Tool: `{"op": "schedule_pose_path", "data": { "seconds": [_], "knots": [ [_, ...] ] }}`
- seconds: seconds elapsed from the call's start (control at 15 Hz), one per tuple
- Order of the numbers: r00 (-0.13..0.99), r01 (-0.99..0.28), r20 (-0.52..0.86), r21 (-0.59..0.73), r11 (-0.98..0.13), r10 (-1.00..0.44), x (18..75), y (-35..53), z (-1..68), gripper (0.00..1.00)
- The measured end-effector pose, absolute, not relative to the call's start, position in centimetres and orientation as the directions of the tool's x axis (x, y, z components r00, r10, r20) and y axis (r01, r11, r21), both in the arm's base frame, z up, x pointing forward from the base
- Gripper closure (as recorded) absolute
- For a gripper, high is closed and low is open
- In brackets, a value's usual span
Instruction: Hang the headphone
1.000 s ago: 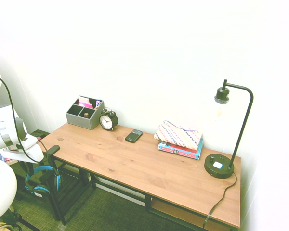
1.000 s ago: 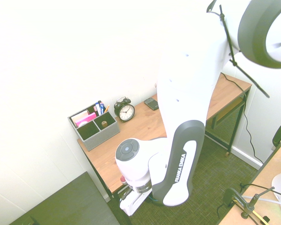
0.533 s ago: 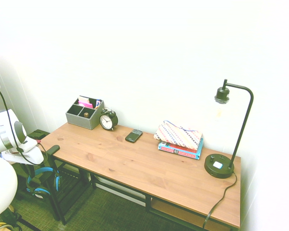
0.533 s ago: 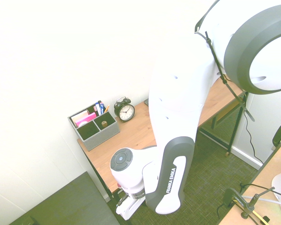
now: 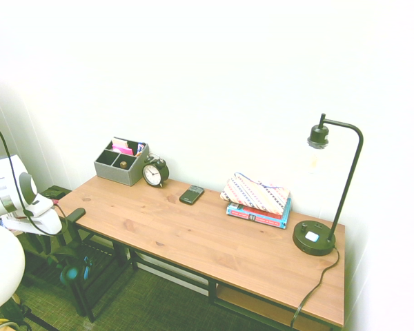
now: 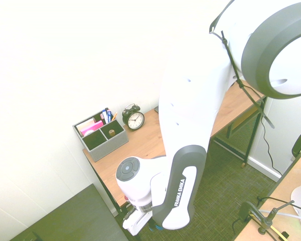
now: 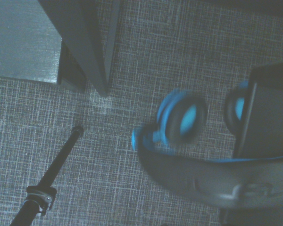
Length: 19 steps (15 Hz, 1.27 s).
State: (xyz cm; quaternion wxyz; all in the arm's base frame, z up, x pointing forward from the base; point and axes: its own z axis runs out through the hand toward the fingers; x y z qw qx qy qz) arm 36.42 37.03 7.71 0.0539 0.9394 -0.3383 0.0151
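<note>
Where the arm's hand reaches down past the worktop's (image 5: 193,227) left end, the headphone (image 5: 70,273) sits low beside that end, apparently for hanging there. The wrist view shows its blue cups above carpet (image 7: 132,56); the pincer's state I cannot tell.

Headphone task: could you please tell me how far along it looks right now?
Done: the headphone is off the desk, low beside its end, above the carpet. In hand: the gripper is over it; blur hides whether it hangs on anything. Left: confirm the hang, then pull the arm away.
</note>
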Motion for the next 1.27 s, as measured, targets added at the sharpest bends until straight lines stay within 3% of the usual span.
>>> {"op": "schedule_pose_path", "data": {
  "seconds": [0.47, 0.67, 1.27],
  "knots": [
    [0.838, -0.545, -0.027, -0.005, -0.838, -0.545, 43.5, 27.7, 24.5, 0.0],
    [0.817, -0.576, -0.033, -0.026, -0.817, -0.576, 44.1, 20.5, 30.1, 0.0],
    [0.709, -0.705, 0.023, -0.002, -0.709, -0.705, 42.0, 5.0, 36.1, 0.0]
  ]
}}
